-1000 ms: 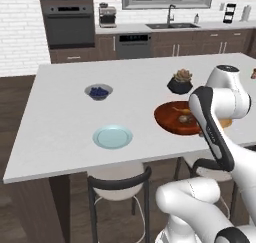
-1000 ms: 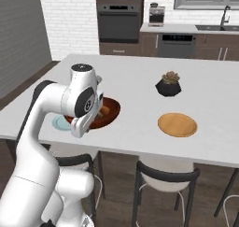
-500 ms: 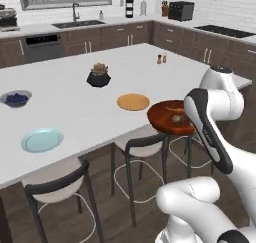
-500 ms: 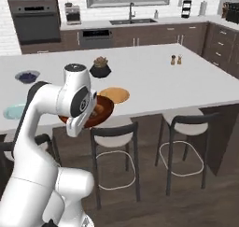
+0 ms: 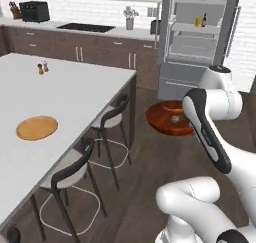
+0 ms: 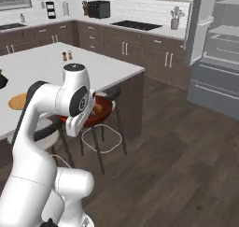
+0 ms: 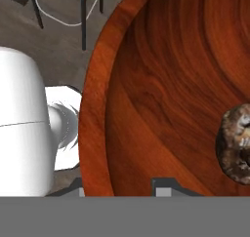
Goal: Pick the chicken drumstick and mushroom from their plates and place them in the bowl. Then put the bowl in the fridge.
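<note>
Holding the bowl [image 5: 166,118] up in the air, the gripper [image 7: 119,188] has its fingers squeezed tight on the near rim. In the hand view one dark finger tip [image 7: 163,186] pokes up inside the bowl, just past the rim, so the rim looks pinched between the two tips. The bowl sits out in front of the hand, wide and round, reaching away from the fingers.

The mushroom [image 7: 238,142] lies inside the bowl, off to one side of the fingers. In the left base view a small pale lump [image 5: 176,119] rests in the bowl too. In the right base view something orange [image 6: 98,109] peeks from the bowl behind the arm, likely the chicken drumstick, but it is too small to be sure. So the food part looks done, and carrying the bowl is the step now.

The thing that matters most is where the fridge [image 5: 200,39] is. In the left base view it stands open straight ahead of the bowl, past a stretch of dark wood floor [image 5: 135,187], with pale shelves showing. The bowl is well apart from it, so there is a way to go. The bowl hangs lower than the shelves I can see, so I think it will need to go forward and up.

The white counter [image 5: 60,102] with the tan plate [image 5: 36,127] is off to the left, and the stools [image 5: 82,172] are beside it. The bowl is held by one edge only, so it might tip and spill if it moves fast.
</note>
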Motion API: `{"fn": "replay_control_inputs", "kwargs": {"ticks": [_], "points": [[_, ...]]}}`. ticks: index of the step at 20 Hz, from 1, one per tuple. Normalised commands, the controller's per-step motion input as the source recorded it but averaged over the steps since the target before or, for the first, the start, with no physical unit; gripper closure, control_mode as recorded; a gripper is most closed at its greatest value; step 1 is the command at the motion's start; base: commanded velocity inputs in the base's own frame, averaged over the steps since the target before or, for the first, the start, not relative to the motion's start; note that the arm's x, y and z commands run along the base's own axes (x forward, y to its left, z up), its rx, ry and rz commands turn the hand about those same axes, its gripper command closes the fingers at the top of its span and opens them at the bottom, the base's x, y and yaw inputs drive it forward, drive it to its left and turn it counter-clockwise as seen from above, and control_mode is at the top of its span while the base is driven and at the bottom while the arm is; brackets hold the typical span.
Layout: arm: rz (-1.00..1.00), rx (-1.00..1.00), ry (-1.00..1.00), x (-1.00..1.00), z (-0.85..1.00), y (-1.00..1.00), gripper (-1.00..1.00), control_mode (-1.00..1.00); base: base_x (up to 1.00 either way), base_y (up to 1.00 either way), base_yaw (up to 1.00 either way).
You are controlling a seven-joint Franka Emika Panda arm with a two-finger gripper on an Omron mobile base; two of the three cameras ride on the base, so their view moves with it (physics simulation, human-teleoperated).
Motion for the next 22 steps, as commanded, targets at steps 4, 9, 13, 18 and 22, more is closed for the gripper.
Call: {"fn": "replay_control_inputs", "kwargs": {"ticks": [4, 9, 13, 18, 22], "points": [[0.00, 0.00, 0.00, 0.00, 0.00, 0.00, 1.00, 1.00, 0.30, -0.13, -0.74], [0.00, 0.00, 0.00, 0.00, 0.00, 0.00, 1.00, 1.00, 0.74, 0.00, -0.59], [0.00, 0.00, 0.00, 0.00, 0.00, 0.00, 1.00, 1.00, 1.00, 0.10, -0.36], [0.00, 0.00, 0.00, 0.00, 0.00, 0.00, 1.00, 1.00, 1.00, 0.25, -0.19], [0.00, 0.00, 0.00, 0.00, 0.00, 0.00, 1.00, 1.00, 1.00, 0.44, -0.08]]}}
